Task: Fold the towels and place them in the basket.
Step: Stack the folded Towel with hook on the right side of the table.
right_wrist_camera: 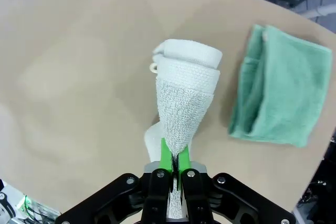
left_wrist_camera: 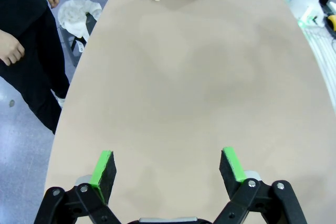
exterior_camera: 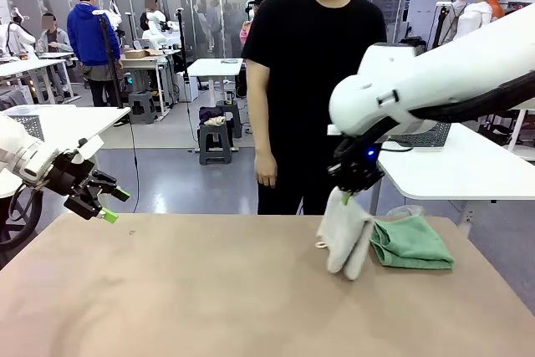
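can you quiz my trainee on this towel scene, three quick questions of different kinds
1. True or false: the right gripper is shut on the cream-white towel.
2. Where does the mint green towel lie? A) folded on the table, beside the cream-white towel B) hanging from the left gripper C) in the person's hand
3. Fill in: the left gripper hangs above bare table with its jaws ____.

Key: 1 true; 2 A; 3 open
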### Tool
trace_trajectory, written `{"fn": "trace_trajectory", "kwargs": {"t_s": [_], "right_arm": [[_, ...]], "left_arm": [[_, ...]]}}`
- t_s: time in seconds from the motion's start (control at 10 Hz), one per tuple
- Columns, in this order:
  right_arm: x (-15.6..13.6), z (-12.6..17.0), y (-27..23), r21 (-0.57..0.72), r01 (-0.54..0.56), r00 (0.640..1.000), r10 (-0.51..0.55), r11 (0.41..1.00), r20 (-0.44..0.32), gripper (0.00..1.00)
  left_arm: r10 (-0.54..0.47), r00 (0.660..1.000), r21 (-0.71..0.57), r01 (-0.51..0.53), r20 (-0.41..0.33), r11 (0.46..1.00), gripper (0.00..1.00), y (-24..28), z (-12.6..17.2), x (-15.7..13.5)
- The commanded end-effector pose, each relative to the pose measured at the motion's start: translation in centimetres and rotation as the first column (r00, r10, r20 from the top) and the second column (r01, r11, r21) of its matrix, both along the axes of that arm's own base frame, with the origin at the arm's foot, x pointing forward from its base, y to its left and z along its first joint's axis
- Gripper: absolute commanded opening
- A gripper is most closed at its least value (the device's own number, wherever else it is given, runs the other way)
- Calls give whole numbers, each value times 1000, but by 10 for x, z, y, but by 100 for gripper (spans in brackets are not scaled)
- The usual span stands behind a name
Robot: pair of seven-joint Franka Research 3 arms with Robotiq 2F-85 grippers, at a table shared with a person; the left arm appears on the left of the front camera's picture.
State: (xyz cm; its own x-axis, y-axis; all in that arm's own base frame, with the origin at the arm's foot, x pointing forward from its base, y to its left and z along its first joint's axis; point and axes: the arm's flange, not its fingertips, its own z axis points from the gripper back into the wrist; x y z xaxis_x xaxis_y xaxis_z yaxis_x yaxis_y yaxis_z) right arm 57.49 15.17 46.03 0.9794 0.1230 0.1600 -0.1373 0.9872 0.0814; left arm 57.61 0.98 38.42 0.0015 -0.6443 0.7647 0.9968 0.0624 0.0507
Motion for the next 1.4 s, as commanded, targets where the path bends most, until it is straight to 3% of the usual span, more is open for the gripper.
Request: {"fn": "trace_trajectory", "kwargs": {"t_s": [0.0, 0.2, 0.5, 0.9, 1.3], "right_arm": [[5, 19, -26, 73, -31, 999, 29, 997, 33, 5], [15, 39, -45, 118, -5, 999, -1, 993, 48, 5], [24, 59, -74, 118, 61, 998, -63, 991, 7, 5], [29, 55, -90, 64, 109, 994, -109, 992, 2, 5], [20, 59, -89, 100, 88, 996, -89, 991, 3, 5]], "left_arm": [[0, 1000, -1, 0, 3, 1000, 87, 0, 1, 0], [0, 1000, -1, 0, 3, 1000, 87, 0, 1, 0], [0, 1000, -1, 0, 3, 1000, 87, 0, 1, 0], [0, 1000, -1, 0, 3, 1000, 87, 0, 1, 0], [0, 1000, -1, 0, 3, 1000, 87, 0, 1, 0]]}}
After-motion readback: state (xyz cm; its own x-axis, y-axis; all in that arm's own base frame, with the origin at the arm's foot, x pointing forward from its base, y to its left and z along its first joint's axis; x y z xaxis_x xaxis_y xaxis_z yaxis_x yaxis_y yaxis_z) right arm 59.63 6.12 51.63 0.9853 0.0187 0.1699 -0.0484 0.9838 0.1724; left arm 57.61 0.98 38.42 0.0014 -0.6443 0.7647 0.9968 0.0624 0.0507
